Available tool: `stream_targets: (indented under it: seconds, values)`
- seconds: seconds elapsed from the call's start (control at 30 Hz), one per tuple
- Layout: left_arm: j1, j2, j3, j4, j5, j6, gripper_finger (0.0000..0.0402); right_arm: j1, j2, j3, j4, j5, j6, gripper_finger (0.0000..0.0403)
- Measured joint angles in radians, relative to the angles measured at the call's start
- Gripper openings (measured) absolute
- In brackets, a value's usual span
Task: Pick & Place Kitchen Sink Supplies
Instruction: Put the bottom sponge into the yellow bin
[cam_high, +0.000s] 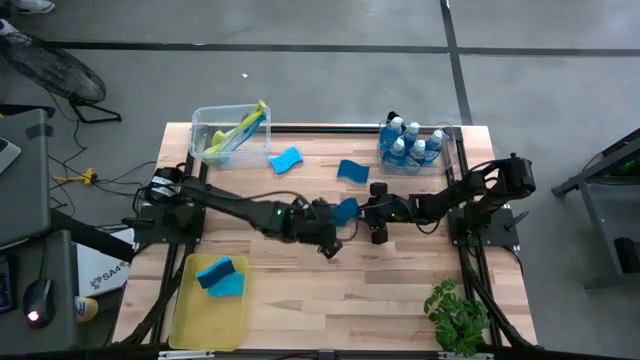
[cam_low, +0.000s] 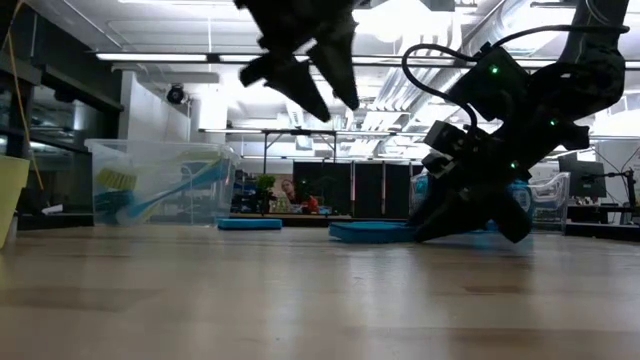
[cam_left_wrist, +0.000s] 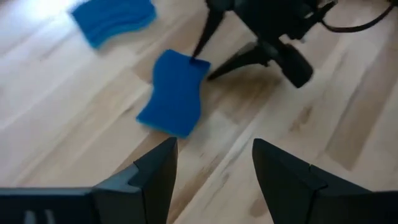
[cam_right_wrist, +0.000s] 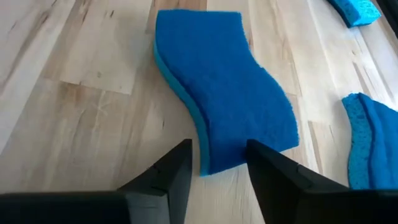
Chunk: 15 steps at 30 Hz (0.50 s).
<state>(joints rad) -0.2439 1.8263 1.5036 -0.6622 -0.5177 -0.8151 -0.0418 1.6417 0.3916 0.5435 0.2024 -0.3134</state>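
Wooden table (cam_high: 400, 300) mid-span | sponge (cam_right_wrist: 227, 87) flat, long axis running away from right claw (cam_right_wrist: 217, 165) | fingers narrowly parted straddling its near end, not yet gripping | left claw (cam_left_wrist: 214, 171) open, hovering farther off.

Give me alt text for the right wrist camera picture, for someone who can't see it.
A wavy-edged blue sponge lies flat on the light wooden table, its near end reaching between the fingers of the right gripper, which straddle that edge. Parts of two more blue sponges show at the picture's side, one beside it and one farther off.
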Motion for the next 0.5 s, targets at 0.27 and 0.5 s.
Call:
stream_targets:
  seconds: [0.27,0.5]
  values:
    - [0.103,0.054,0.0,0.106,0.206,0.119,0.0204,0.0,0.0,-0.001,-0.015,0.027,0.04,0.0106]
    - [0.149,0.078,0.0,0.12,0.222,0.133,0.0204,0.001,0.0,-0.002,-0.035,0.045,0.054,0.0034]
